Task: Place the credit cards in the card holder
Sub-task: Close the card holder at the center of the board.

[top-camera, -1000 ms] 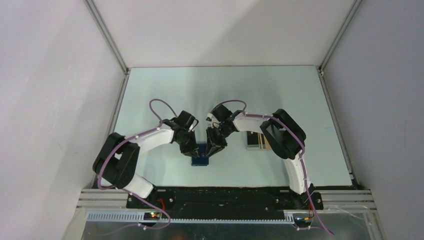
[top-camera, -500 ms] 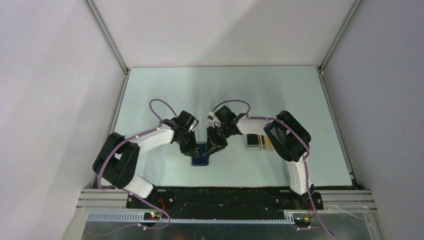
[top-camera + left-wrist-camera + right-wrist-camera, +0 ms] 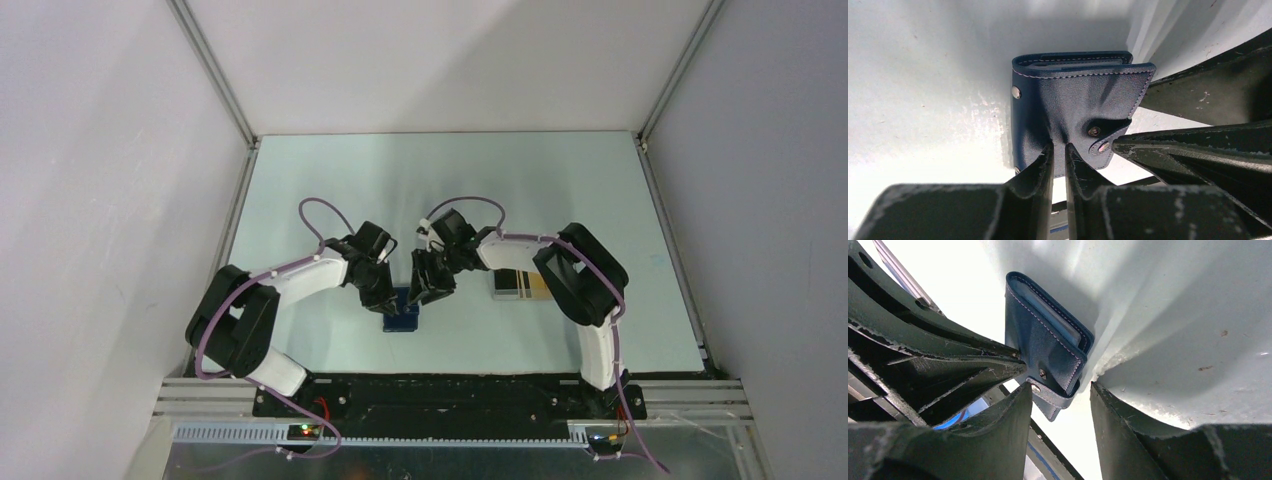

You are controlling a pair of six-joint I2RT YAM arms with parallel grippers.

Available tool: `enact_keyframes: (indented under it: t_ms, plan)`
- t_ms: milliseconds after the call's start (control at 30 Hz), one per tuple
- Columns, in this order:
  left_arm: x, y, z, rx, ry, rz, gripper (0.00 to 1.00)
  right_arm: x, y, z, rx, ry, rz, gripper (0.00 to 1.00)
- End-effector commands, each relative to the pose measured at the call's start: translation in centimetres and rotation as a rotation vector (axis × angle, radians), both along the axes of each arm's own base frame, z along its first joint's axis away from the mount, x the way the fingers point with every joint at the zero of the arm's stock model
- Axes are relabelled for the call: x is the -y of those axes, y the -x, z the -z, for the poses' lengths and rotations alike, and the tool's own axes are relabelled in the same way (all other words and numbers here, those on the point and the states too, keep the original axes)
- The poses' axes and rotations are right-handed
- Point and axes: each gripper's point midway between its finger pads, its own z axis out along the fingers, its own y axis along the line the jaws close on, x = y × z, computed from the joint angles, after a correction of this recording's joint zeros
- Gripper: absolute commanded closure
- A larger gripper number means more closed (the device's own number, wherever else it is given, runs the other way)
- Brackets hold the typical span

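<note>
The dark blue card holder [image 3: 1073,100] sits near the front middle of the pale surface [image 3: 500,180], between the two arms and just in front of their tips. It is folded, with its stitched open edge in view of the left wrist camera. The pictures do not settle whether it rests on the surface or hangs just above it.

The left hand [image 3: 1059,148] has its two fingers pressed close together, pinching the lower edge of the holder's front flap, which wrinkles where it is squeezed.

The right hand [image 3: 1060,390] comes in from the other side with its fingers spread apart. The short snap strap [image 3: 1050,400] at the holder's corner hangs in the gap between them, close against one finger and clear of the other. Two small metal studs show on the strap and on the flap beside it.

To the right, well apart from the holder, a flat pale-and-dark case [image 3: 512,285] lies on the surface, partly hidden under the right arm. It has a yellowish strip along one side, too small to make out.
</note>
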Motion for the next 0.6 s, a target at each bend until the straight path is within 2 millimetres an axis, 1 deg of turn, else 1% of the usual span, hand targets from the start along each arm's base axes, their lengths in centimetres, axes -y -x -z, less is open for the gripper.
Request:
enact_keyframes:
  t_ms: [0, 167, 400, 567]
  plan:
    - [0.6, 0.3, 0.8, -0.005, -0.003, 0.042, 0.83, 0.4, 0.5, -0.3, 0.052, 0.031, -0.025, 0.49]
    - [0.6, 0.3, 0.9, -0.01, -0.005, 0.042, 0.83, 0.6, 1.1, 0.2, 0.033, 0.047, -0.025, 0.49]
    - [0.7, 0.3, 1.0, -0.011, -0.005, 0.046, 0.83, 0.7, 1.0, 0.9, 0.032, 0.068, -0.014, 0.5]
    - [0.6, 0.4, 1.1, -0.014, -0.011, 0.045, 0.83, 1.2, 1.0, 0.6, 0.055, 0.09, -0.016, 0.49]
